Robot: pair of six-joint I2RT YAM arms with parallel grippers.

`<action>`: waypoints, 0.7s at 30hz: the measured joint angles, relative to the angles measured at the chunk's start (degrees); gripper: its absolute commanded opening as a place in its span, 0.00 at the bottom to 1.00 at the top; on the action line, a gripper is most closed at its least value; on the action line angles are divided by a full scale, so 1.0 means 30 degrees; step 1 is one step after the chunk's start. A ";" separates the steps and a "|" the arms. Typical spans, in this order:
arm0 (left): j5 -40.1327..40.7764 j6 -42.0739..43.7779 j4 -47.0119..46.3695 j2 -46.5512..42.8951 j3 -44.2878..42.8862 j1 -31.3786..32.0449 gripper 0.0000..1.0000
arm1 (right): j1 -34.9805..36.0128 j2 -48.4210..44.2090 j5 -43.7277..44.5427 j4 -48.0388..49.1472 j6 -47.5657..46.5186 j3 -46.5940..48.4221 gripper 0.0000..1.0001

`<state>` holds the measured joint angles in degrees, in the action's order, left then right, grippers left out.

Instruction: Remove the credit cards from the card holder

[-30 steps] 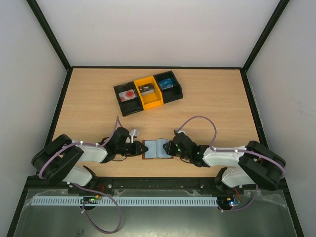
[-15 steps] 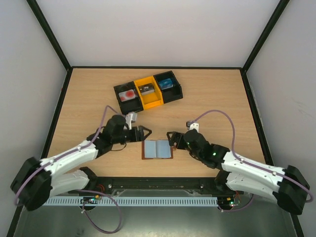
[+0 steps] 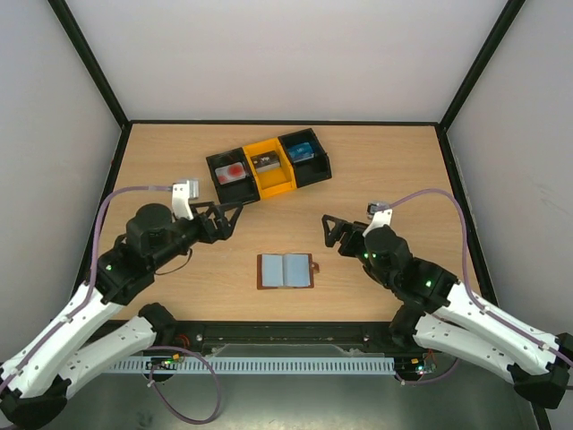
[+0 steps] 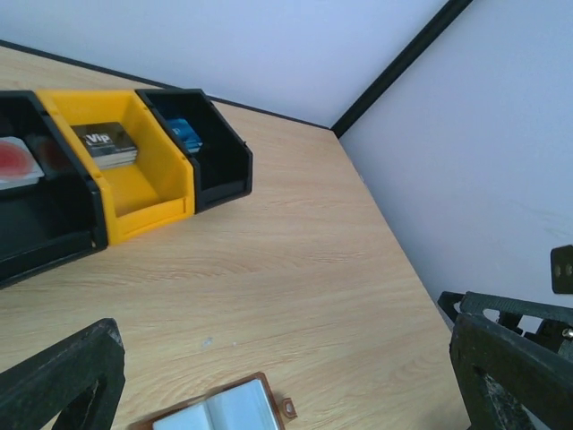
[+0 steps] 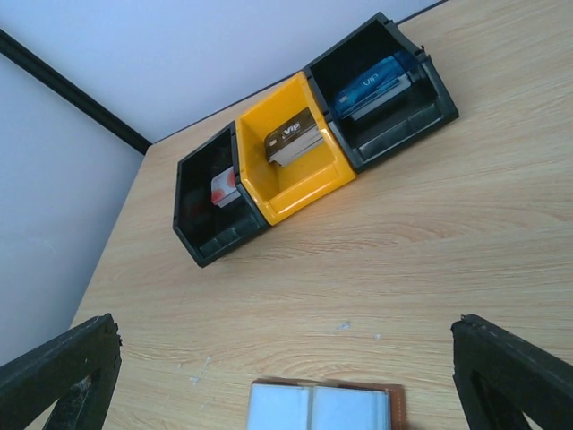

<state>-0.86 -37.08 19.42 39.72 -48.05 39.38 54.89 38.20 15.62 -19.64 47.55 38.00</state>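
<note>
The brown card holder (image 3: 286, 270) lies open and flat on the table, its blue-grey pockets up and its side tab to the right. It also shows at the bottom edge of the left wrist view (image 4: 219, 414) and the right wrist view (image 5: 322, 408). No card shows in its pockets. A whitish credit card with a red round mark (image 3: 233, 172) lies in the tray's left black bin. My left gripper (image 3: 233, 218) hangs open up and left of the holder. My right gripper (image 3: 329, 232) hangs open to its upper right. Both are empty.
The black-and-yellow three-part tray (image 3: 273, 186) stands at the back. A dark card marked VIP (image 3: 265, 161) lies in its yellow middle bin and a blue card (image 3: 302, 151) in its right black bin. Black-framed walls close off the table's sides and back.
Both grippers have opened, let go of the card holder and drawn up and away from it, the left one to the left, the right one to the right. The holder stays put.
</note>
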 measured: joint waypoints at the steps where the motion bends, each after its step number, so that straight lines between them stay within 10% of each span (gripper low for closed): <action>1: 0.0197 0.0044 0.0350 -0.0306 -0.0109 0.0000 1.00 | 0.0000 -0.0146 0.0044 -0.0182 -0.0007 0.0022 0.98; 21: 0.0736 0.0029 0.1654 -0.3155 0.1501 0.0000 1.00 | 0.0000 -0.4080 0.1625 -0.1362 0.0576 -0.0517 0.98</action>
<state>1.34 -36.99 24.38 30.26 -43.55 39.38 54.89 25.96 20.49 -23.73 49.28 36.45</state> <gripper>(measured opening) 0.999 0.977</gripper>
